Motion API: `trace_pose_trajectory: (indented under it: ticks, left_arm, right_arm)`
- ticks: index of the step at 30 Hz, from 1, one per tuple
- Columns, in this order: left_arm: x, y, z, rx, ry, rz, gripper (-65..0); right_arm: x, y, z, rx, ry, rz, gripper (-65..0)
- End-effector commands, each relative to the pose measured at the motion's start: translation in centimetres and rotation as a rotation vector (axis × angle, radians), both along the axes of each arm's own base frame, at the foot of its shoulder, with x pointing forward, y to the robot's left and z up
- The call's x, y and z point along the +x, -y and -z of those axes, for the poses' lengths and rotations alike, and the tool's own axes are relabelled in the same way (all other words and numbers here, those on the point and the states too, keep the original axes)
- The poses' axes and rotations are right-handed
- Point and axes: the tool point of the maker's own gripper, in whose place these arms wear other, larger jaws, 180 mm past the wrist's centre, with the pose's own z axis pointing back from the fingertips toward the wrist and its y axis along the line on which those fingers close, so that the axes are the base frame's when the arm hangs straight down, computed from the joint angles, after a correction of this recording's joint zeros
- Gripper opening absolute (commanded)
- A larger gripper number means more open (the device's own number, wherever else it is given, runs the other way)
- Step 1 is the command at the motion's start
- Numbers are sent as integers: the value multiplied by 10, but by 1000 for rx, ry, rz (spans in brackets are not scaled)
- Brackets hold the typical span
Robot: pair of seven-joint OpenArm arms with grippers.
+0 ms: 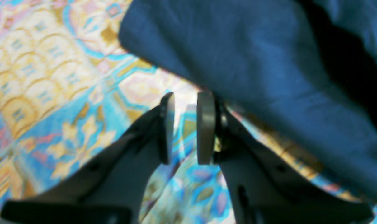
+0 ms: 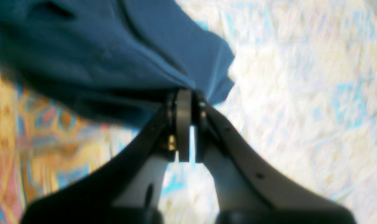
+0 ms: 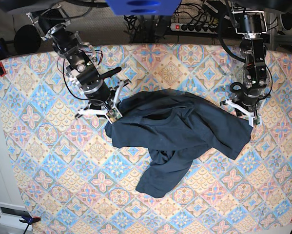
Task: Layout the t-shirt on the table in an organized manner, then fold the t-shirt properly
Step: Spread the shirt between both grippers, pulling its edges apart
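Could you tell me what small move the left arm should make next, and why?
Probably ease the left claw sideways onto the t-shirt's edge and close. Its pads stand apart over the bare table with the cloth just beside them, while the right claw is already shut on the opposite edge, so both could then spread the crumpled shirt.

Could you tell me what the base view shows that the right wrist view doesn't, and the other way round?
Only the base view shows the whole crumpled t-shirt, both arms, the left gripper at the shirt's edge, and the cables behind the table. Only the right wrist view shows, close up, the right gripper with its jaws shut on a pinch of the shirt's edge. Both show navy cloth, the patterned tablecloth and the right gripper at the shirt.
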Motion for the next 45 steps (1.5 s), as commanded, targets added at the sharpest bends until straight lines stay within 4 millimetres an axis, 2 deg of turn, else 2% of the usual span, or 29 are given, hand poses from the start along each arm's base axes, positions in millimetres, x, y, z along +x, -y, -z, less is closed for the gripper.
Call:
trace_pose_trajectory:
  ticks: [1, 5, 8, 13, 21, 25, 29, 31, 34, 36, 41, 45]
  left_arm:
    - [10, 0, -20, 26, 72, 15, -523]
    - [9, 25, -24, 34, 101, 91, -523]
    - [10, 25, -27, 100, 113, 116, -523]
    - [20, 49, -36, 304, 188, 257, -524]
    - [37, 50, -50, 675, 281, 412, -523]
    - [45, 43, -45, 765, 275, 446, -519]
    - [57, 44, -48, 772, 297, 448, -517]
    - [59, 56, -48, 766, 307, 476, -499]
    - [59, 78, -53, 756, 343, 523, -416]
    - [59, 91, -53, 748, 356, 553, -385]
    - [51, 132, -42, 717, 369, 664, -383]
    - [46, 140, -32, 723, 337, 713, -383]
  right_arm:
    - [1, 13, -6, -5, 36, 24, -646]
    - [-9, 42, 0, 1, 42, 99, -646]
    - [-9, 48, 0, -4, 42, 114, -646]
    - [-6, 51, -3, -4, 54, 122, -646]
    - [2, 56, -10, -2, 78, 142, -647]
    - [4, 56, -12, -2, 84, 142, -647]
    - [9, 56, -16, 0, 97, 141, -647]
    - [9, 56, -16, -1, 96, 142, -647]
    - [13, 56, -18, 1, 105, 143, -647]
    - [13, 56, -18, 1, 105, 143, -647]
    - [13, 56, -18, 0, 104, 144, -647]
    - [13, 56, -18, 0, 104, 144, -647]
